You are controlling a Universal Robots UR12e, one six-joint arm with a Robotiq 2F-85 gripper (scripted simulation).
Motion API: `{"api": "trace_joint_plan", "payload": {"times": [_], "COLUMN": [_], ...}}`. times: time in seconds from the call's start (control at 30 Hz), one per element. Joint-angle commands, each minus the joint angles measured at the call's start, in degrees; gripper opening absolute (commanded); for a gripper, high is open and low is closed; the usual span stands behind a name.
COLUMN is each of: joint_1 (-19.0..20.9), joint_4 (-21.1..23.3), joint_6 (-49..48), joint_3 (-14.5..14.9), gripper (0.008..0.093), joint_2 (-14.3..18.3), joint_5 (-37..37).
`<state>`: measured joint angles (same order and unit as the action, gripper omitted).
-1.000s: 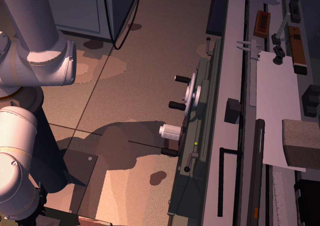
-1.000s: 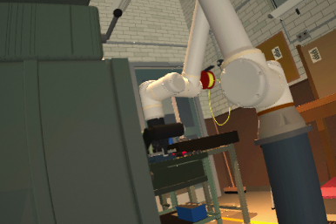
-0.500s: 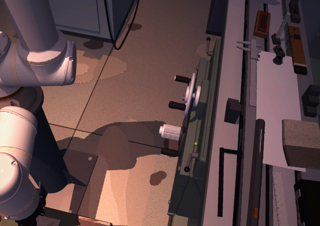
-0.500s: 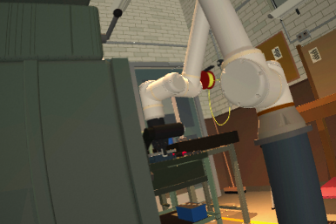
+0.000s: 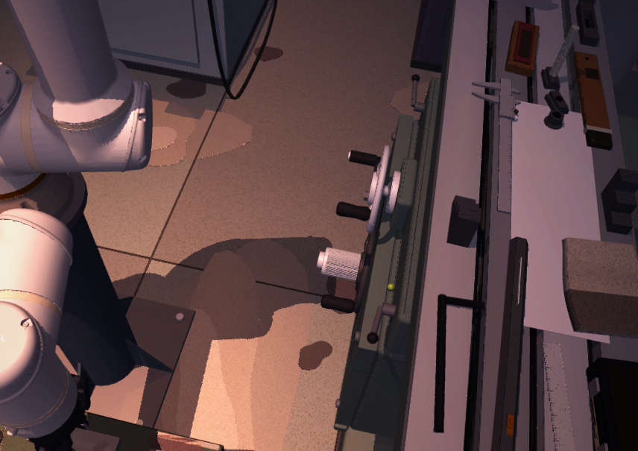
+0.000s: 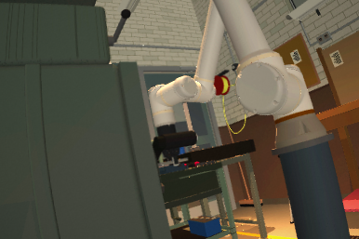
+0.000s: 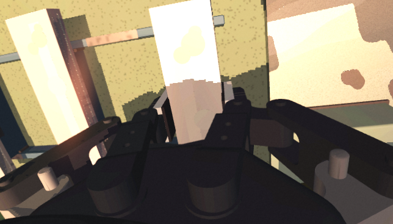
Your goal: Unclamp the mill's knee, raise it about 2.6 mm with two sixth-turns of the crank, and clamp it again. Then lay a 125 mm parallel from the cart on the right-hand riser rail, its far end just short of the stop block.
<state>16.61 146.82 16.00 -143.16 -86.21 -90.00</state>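
The near end of a pale steel parallel (image 7: 189, 70) is hidden between the fingers of my gripper (image 7: 195, 119), which is closed on it over the cart's green mat. A second parallel (image 7: 52, 76) lies to its left on the same mat, apart from it. In the second side camera the gripper (image 6: 169, 153) sits low over the cart top (image 6: 218, 150), partly behind the mill's green column. On the mill, the knee crank (image 5: 379, 189) with its dark handles, a knurled knob (image 5: 339, 264) and a small clamp lever (image 5: 379, 322) stand on the knee's front.
The mat's right edge (image 7: 266, 55) runs just right of the held parallel, with floor beyond. A thin bar (image 7: 122, 38) crosses the mat behind the parallels. The mill table carries a long dark rail (image 5: 513, 333), a dark block (image 5: 464, 219), clamps and a tan block (image 5: 600, 286).
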Motion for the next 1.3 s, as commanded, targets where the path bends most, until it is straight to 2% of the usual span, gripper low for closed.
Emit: {"api": "trace_joint_plan", "payload": {"times": [0.0,0.6,0.77,1.1,1.27], "joint_1": [0.0,0.0,0.0,0.0,0.0], "joint_4": [-0.3,-12.6,-14.3,-15.1,-17.4], "joint_6": [0.0,0.0,0.0,0.0,0.0], "joint_3": [0.2,3.7,4.3,4.6,5.5], "gripper": [0.0080,0.0080,0.0080,0.0080,0.0080], "joint_2": [-0.4,-9.2,-10.3,-10.8,-12.2], "joint_5": [0.0,0.0,0.0,0.0,0.0]}}
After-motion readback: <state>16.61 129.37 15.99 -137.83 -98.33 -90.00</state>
